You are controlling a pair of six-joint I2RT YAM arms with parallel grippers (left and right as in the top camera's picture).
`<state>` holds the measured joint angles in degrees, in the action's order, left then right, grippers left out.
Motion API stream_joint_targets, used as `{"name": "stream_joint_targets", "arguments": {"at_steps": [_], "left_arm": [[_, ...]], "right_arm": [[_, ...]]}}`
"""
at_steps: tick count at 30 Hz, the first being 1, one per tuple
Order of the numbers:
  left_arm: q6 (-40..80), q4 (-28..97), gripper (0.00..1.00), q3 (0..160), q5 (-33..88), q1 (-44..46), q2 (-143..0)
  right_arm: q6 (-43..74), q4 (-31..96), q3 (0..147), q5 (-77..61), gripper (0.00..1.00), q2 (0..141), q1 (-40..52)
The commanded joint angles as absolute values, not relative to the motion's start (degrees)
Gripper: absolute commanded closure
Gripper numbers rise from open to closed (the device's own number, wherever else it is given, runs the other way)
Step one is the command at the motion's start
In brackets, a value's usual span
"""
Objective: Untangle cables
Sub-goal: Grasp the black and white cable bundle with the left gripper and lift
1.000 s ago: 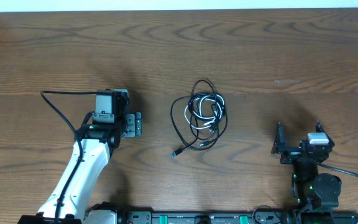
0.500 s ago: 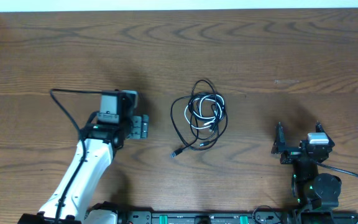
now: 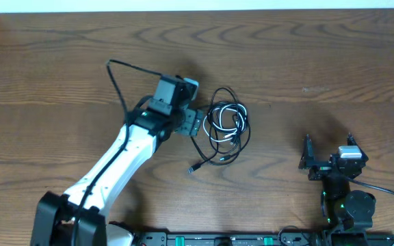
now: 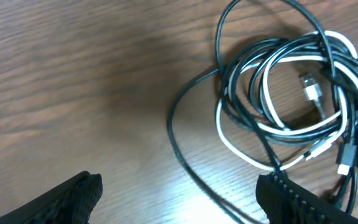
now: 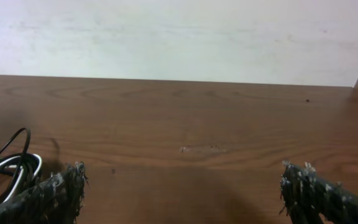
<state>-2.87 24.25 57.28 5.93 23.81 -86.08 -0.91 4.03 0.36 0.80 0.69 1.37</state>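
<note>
The cables (image 3: 226, 126) lie in a tangled coil at the table's middle, black strands wound with one white strand. A loose black end with a small plug (image 3: 193, 167) trails toward the front left. My left gripper (image 3: 191, 124) is open at the coil's left edge. In the left wrist view the cables (image 4: 291, 106) fill the upper right, and one black strand (image 4: 182, 155) runs down between the wide-apart jaws of the left gripper (image 4: 179, 199). My right gripper (image 3: 328, 147) stands open at the front right, far from the coil. The right wrist view shows the right gripper (image 5: 182, 193) holding nothing, with the cables (image 5: 8, 168) at the left edge.
The left arm's own thick black cable (image 3: 118, 75) loops up behind its wrist. A white wall (image 5: 179, 37) borders the table's far edge. A black rail (image 3: 204, 239) runs along the front edge between the arm bases.
My left arm has swung right and away from the front, carrying its open gripper from the table's left part up to the coil's left edge. The right arm and the cables have not moved.
</note>
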Motion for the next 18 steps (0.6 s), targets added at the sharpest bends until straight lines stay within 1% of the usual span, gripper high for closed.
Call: {"name": "stream_joint_targets", "arguments": {"at_steps": [1, 6, 8, 15, 18], "left_arm": [[-3.29, 23.31, 0.15, 60.4, 6.02, 23.99, -88.66], [-4.45, 21.61, 0.15, 61.43, 6.48, 24.51, -92.55], [-7.38, 20.29, 0.15, 61.43, 8.45, 25.43, -93.86], [-11.53, 16.08, 0.15, 61.43, 8.49, 29.39, -95.53], [-16.58, 14.9, 0.15, 61.43, 8.56, 31.46, -95.53]], "right_arm": [[-1.8, 4.32, 0.32, 0.25, 0.01, 0.38, 1.54], [-1.8, 4.32, 0.32, 0.25, 0.01, 0.38, 1.54], [-1.8, 4.32, 0.32, 0.25, 0.01, 0.38, 1.54], [-1.8, 4.32, 0.32, 0.25, 0.01, 0.38, 1.54], [-1.8, 4.32, 0.32, 0.27, 0.01, 0.38, 1.54]]}}
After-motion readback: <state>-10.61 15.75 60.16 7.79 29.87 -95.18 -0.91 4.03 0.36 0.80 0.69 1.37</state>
